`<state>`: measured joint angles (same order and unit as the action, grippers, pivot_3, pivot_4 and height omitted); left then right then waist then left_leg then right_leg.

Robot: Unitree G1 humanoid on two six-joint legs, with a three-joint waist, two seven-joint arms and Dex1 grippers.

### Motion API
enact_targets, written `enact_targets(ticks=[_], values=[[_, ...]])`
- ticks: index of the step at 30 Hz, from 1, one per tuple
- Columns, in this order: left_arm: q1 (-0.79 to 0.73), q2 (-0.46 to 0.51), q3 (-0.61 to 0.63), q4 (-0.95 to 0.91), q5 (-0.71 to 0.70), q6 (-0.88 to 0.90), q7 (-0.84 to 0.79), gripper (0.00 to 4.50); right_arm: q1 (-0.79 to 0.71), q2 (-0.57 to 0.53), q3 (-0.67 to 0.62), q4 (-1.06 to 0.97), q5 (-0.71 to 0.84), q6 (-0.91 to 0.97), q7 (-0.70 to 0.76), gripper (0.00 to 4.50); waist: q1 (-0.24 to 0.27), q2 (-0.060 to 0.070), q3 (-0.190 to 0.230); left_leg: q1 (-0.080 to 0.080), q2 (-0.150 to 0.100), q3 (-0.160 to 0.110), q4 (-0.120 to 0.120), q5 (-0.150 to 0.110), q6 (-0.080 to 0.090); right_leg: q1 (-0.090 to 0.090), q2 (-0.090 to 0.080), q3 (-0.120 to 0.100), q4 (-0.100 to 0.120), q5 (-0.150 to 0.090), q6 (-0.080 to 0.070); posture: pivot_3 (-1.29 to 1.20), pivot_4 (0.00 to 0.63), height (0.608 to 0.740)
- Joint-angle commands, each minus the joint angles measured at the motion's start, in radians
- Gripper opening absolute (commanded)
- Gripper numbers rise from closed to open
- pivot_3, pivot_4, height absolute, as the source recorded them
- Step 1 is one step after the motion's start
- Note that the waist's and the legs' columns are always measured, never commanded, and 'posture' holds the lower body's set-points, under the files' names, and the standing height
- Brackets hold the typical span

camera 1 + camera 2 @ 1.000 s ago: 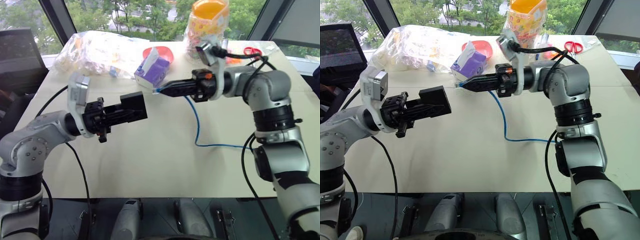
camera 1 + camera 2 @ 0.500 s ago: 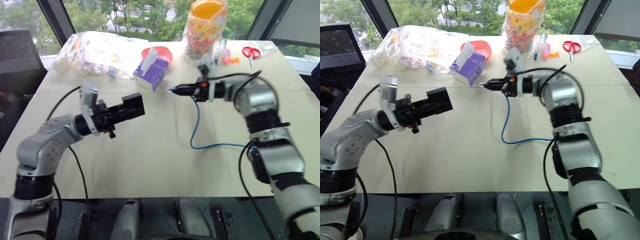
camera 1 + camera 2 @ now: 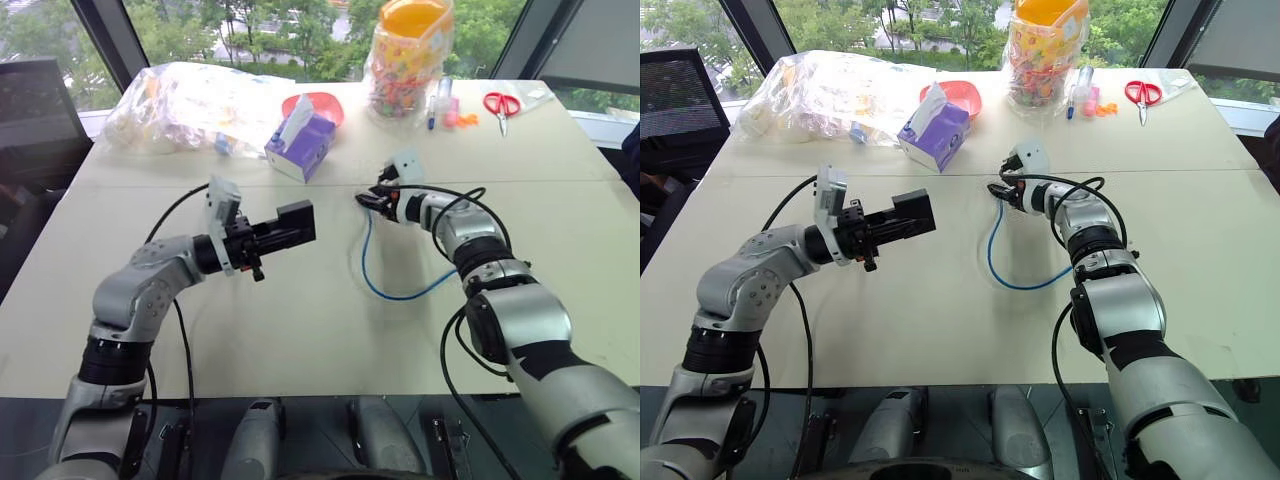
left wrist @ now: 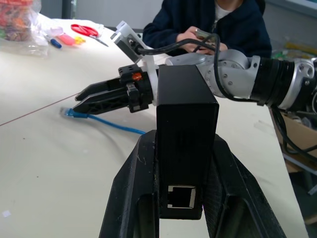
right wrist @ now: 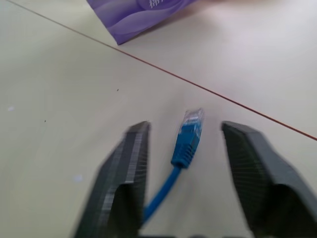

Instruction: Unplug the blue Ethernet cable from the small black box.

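Clamping small black box (image 4: 187,148), left gripper (image 3: 285,228), right gripper (image 5: 185,163) spread, blue Ethernet cable (image 5: 187,136) loose, labels unreadable.

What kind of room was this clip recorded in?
Likely an office or lab: a pale table beside big windows onto trees, with scissors and a tissue box on it.

The left arm is reaching forward over the table with its elbow bent, and the left gripper (image 3: 283,228) is pointing level toward the robot's right with its fingers (image 4: 130,198) clamping the small black box (image 4: 186,134) between them. The right arm is stretching out low, and the right gripper (image 3: 368,201) is pointing toward the robot's left and slightly downward, its fingers (image 5: 124,173) standing apart and gripping nothing.
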<state>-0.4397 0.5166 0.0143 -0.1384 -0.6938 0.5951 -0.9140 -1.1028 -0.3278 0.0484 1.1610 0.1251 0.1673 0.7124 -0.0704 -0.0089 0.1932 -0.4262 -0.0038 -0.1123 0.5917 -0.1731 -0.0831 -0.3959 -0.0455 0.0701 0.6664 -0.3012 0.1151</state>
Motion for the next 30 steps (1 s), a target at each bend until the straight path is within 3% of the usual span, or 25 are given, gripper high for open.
enact_targets(ticks=[1,2,7,17,23,28,30], values=[[0.010,0.000,-0.014,0.009,0.066,-0.078,-0.016,0.51,-0.018,-0.030,-0.018,-0.037,-0.009,-0.004,0.063,4.31,0.001,0.000,0.000,0.000,0.000,0.000,0.000,0.000,0.000,0.000,0.000,0.000,0.000,0.000,0.000,0.00,0.150,0.740],[0.011,-0.008,-0.032,0.040,0.125,-0.144,-0.011,0.51,-0.015,-0.049,-0.015,-0.056,-0.014,-0.007,0.086,4.49,0.001,0.000,0.000,0.000,0.000,0.000,0.000,0.000,0.000,0.000,0.000,0.000,0.000,0.000,0.000,0.00,0.150,0.740],[-0.031,-0.111,-0.063,0.287,0.331,-0.469,0.055,0.51,0.008,-0.123,-0.062,-0.186,0.034,0.065,0.153,4.49,0.014,0.001,0.000,0.000,-0.001,0.000,0.001,0.000,0.000,0.001,-0.001,0.000,-0.001,0.000,0.000,0.00,0.150,0.740],[-0.199,-0.282,-0.076,0.860,0.598,-0.995,0.297,0.51,0.177,-0.150,-0.163,-0.666,0.147,0.338,0.079,4.49,0.027,0.001,0.000,-0.001,-0.001,0.000,0.001,0.000,0.000,0.000,-0.001,0.000,0.000,0.001,0.001,0.00,0.150,0.740],[-0.233,-0.332,-0.083,1.061,0.646,-1.013,0.319,0.51,0.228,-0.145,-0.178,-0.818,0.185,0.436,0.027,4.49,0.027,0.002,0.000,0.000,-0.001,0.000,0.002,0.000,0.000,0.001,-0.001,0.000,0.000,0.001,0.002,0.00,0.150,0.740],[-0.221,-0.340,-0.081,1.102,0.660,-0.957,0.335,0.51,0.235,-0.135,-0.176,-0.858,0.202,0.465,0.003,4.49,0.027,0.003,-0.002,0.004,-0.001,-0.001,0.003,0.000,0.000,0.006,-0.001,0.000,0.000,0.001,0.003,0.00,0.150,0.740],[-0.207,-0.340,-0.078,1.092,0.653,-0.949,0.325,1.55,0.232,-0.132,-0.173,-0.862,0.206,0.468,-0.001,4.50,0.026,0.003,-0.002,0.006,-0.001,-0.001,0.004,0.000,0.000,0.008,-0.001,0.000,0.000,0.001,0.003,0.00,0.150,0.740]])
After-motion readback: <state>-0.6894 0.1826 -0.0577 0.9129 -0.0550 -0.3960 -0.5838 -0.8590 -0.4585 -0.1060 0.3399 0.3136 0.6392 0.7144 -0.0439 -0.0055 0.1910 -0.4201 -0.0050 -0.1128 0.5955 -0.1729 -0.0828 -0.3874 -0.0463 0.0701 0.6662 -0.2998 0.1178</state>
